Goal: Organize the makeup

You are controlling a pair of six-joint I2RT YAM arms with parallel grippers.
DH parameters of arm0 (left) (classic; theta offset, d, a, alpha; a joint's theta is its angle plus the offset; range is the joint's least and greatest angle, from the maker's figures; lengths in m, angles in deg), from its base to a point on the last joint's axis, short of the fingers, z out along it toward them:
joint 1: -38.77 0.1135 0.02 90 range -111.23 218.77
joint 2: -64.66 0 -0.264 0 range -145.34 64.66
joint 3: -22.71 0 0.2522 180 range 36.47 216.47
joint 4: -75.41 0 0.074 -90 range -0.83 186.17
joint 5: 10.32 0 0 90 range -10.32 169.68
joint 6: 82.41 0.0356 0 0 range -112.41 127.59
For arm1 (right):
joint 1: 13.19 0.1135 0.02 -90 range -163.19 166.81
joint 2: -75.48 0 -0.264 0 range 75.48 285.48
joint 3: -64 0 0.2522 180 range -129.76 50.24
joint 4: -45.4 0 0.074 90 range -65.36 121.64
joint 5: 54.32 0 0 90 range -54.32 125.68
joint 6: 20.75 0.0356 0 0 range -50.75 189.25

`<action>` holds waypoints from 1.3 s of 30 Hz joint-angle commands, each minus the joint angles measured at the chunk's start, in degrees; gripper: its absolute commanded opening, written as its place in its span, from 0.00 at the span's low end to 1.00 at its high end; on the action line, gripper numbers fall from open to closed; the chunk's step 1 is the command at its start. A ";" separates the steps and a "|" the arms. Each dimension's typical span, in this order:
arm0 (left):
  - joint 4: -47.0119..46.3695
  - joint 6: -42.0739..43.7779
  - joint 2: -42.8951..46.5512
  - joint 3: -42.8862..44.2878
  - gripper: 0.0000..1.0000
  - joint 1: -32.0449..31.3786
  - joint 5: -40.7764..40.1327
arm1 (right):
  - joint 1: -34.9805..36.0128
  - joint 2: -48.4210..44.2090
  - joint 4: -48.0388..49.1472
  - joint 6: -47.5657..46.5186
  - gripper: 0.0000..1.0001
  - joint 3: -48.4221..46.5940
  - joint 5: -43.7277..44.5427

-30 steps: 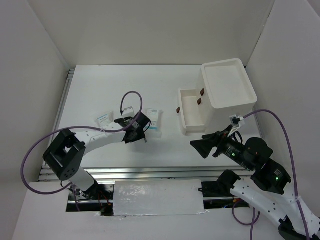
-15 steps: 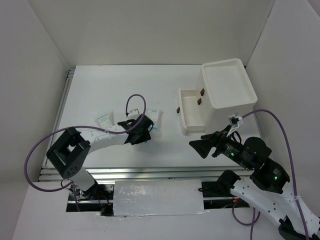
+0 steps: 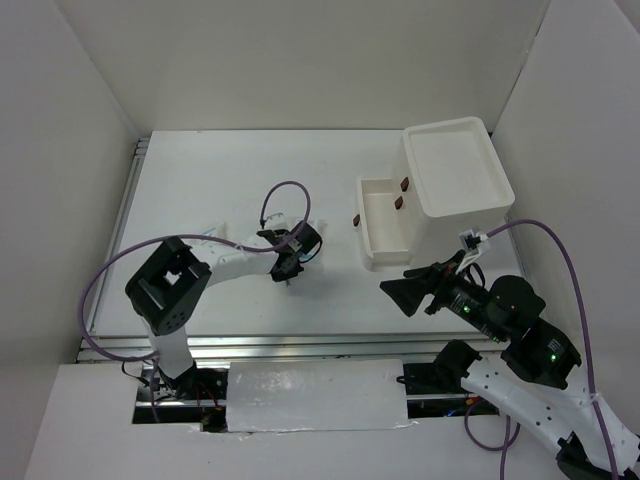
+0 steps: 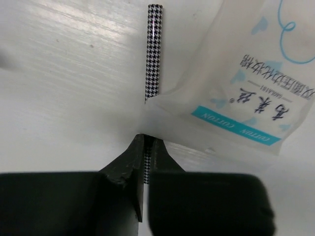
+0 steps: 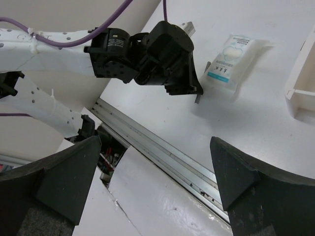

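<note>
Left gripper [image 4: 146, 142]: note that its fingers stand nearly together, pinching the near end of the checked pencil [image 4: 153, 54]. You will find the pencil lying flat on the table [image 4: 64, 73], with part of it tucked under the corner of a white-and-blue packet [image 4: 241, 83] that lies just to its right. Further right, observe the white box [image 3: 455, 165] with its drawer [image 3: 385, 228] pulled out. Right gripper [image 5: 155, 169]: its fingers are spread wide, holding nothing, above the table's front edge.
</note>
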 commanded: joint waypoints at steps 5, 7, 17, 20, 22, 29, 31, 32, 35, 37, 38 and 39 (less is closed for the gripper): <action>13.22 -9.04 4.95 -2.77 0.00 -0.24 -8.54 | 0.41 -0.42 1.58 -0.77 1.00 -0.61 0.64; 16.72 -11.77 8.55 -2.86 0.00 -0.33 -11.17 | 0.41 -0.15 1.84 -0.69 1.00 -0.70 0.47; -0.39 4.44 22.97 -2.33 0.00 -2.88 -9.19 | 0.33 0.90 2.63 -0.60 1.00 -1.49 0.12; -16.18 12.63 21.23 -1.29 0.00 -2.97 4.86 | 0.50 1.17 3.42 -0.16 1.00 -1.76 -0.23; -21.55 14.84 18.60 2.12 0.00 -3.05 14.54 | 0.33 1.17 3.60 0.01 1.00 -2.19 -0.41; -37.29 15.11 -1.61 18.47 0.00 -3.58 29.67 | 0.41 -0.06 0.36 -0.34 1.00 -4.30 0.99; -35.91 14.41 -8.70 25.76 0.00 -3.58 31.26 | 0.41 -1.03 -0.44 -0.42 1.00 -4.83 1.26; -33.12 14.32 -11.27 31.36 0.00 -3.41 31.62 | 0.41 -1.47 -1.40 -0.42 1.00 -5.18 2.74; -27.56 13.88 -18.76 38.60 0.00 -3.32 29.43 | 0.41 -2.43 -3.33 -1.04 1.00 -6.58 3.72; -25.70 12.48 -20.61 40.55 0.00 -3.14 28.11 | 0.33 -2.87 -3.87 -1.30 1.00 -7.11 4.68; -26.05 12.13 -20.70 40.12 0.00 -3.05 27.49 | 0.33 -3.22 -4.22 -1.39 1.00 -7.20 4.95; -26.84 11.08 -20.18 38.72 0.00 -2.97 27.14 | 0.41 -3.31 -4.31 -1.57 1.00 -7.29 5.47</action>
